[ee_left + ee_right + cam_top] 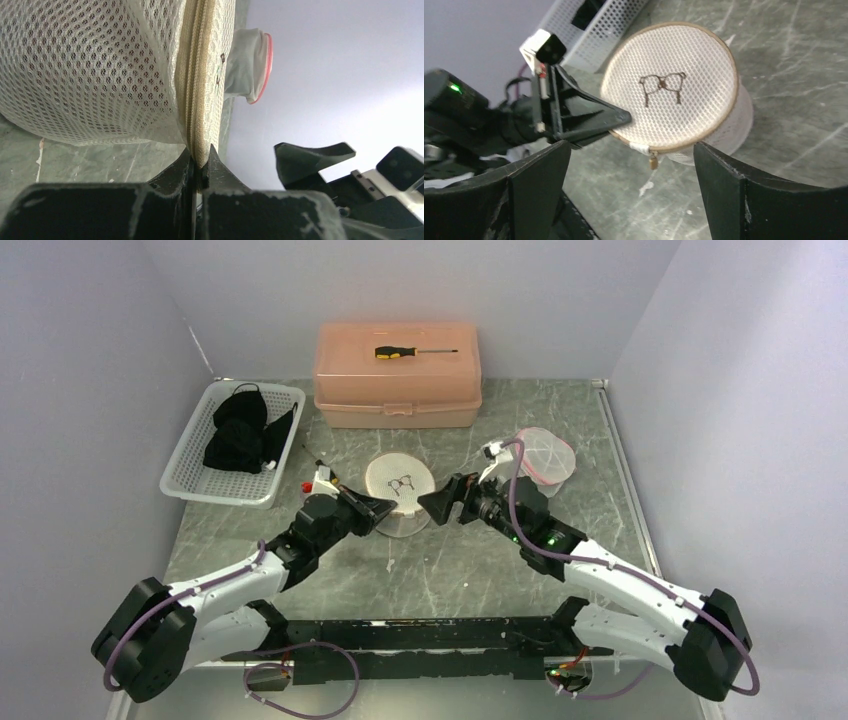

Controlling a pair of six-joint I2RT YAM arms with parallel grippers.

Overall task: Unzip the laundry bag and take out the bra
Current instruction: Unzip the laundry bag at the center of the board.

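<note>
Two laundry bags, contents indistinct.

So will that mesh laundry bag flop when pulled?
The laundry bag looks light: thin open mesh. Its hooped rim probably stays round, but the side wall looks soft and may crumple. Held by the left fingers, it could tip.
</note>
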